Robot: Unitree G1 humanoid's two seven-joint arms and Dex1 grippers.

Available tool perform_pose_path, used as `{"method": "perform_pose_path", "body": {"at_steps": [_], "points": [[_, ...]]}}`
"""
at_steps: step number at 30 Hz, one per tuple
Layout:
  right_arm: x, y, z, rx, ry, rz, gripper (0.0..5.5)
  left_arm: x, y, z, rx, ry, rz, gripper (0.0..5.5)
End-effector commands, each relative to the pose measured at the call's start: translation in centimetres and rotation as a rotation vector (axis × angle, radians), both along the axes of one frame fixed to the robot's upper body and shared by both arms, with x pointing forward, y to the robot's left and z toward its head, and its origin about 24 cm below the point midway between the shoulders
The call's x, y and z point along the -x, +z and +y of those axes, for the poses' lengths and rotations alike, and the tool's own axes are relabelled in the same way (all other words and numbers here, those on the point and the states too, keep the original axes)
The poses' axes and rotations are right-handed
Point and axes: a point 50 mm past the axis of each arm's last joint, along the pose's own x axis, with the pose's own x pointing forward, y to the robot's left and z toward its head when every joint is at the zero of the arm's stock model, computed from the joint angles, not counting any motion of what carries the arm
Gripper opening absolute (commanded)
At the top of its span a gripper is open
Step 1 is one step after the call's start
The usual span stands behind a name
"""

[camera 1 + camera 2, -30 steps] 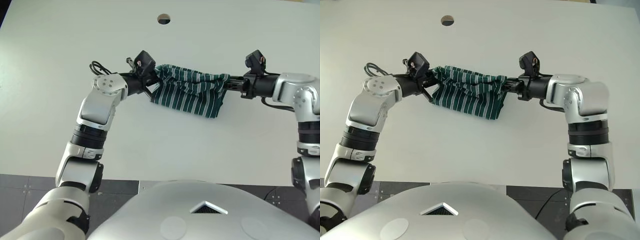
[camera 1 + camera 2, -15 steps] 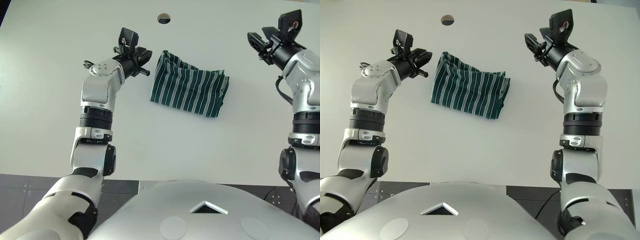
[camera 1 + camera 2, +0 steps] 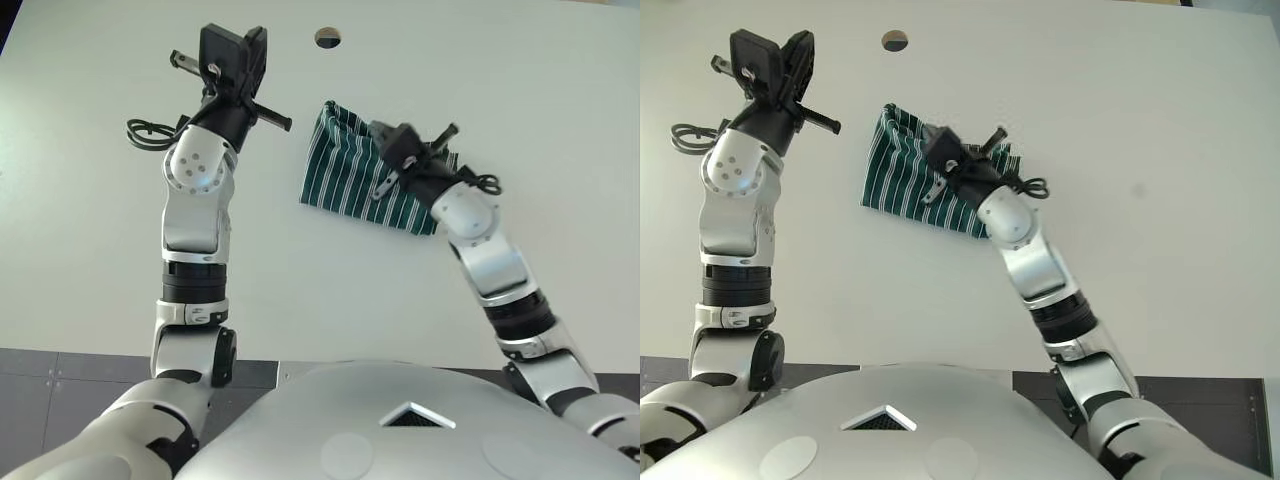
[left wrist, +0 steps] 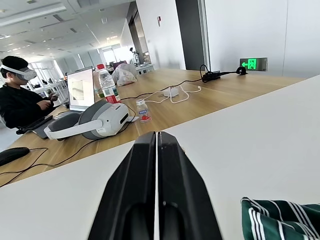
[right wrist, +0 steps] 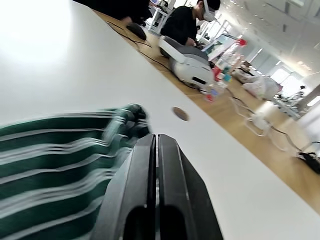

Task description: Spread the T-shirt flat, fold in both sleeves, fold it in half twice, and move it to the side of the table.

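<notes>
The green, white-striped T-shirt (image 3: 340, 175) lies folded into a small rectangle on the white table (image 3: 520, 90), a little beyond its middle. My right gripper (image 3: 385, 135) hovers over the shirt's right half with its fingers (image 5: 145, 150) shut together and nothing between them; striped cloth (image 5: 55, 165) shows just beneath and beside them. Whether they touch the cloth I cannot tell. My left gripper (image 3: 250, 50) is raised up left of the shirt, its fingers (image 4: 142, 150) pressed shut and empty, with a corner of the shirt (image 4: 280, 220) below it.
A round cable hole (image 3: 327, 38) is in the table just beyond the shirt. White tabletop stretches to the left, right and front of the shirt. Past the table's far edge stands a wooden desk (image 4: 200, 95) with a headset, bottles and cables.
Both grippers let go of the shirt, which now rests on the table. The left arm rose and its gripper shut. The right arm swung out, then back over the shirt, and shut.
</notes>
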Motion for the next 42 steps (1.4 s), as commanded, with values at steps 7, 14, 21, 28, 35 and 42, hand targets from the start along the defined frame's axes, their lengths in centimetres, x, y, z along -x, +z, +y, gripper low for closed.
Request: {"method": "perform_pose_path", "body": {"at_steps": [7, 14, 21, 28, 35, 42], "points": [[-1.3, -5.5, 0.7, 0.155, -0.107, 0.159, 0.12, 0.7, 0.1, 0.0, 0.052, 0.014, -0.019, 0.10], [-0.1, -8.8, -3.8, 0.535, -0.043, 0.227, 0.12, 1.5, 1.4, -1.0, 0.073, -0.039, -0.080, 0.10], [3.1, -8.5, -13.5, 0.875, 0.023, 0.269, 0.12, 1.7, 1.9, -0.7, 0.070, -0.046, -0.095, 0.10], [5.7, -6.2, -21.8, 1.039, 0.067, 0.303, 0.12, 2.2, 1.5, -0.5, 0.069, -0.044, -0.083, 0.10], [5.4, -5.0, -24.8, 1.058, 0.029, 0.275, 0.12, 2.4, 1.2, -0.4, 0.094, -0.050, -0.064, 0.10], [2.1, 4.3, -17.9, 0.419, -0.154, -0.336, 0.12, 2.9, 0.1, 0.4, 0.060, -0.015, -0.071, 0.10]]}}
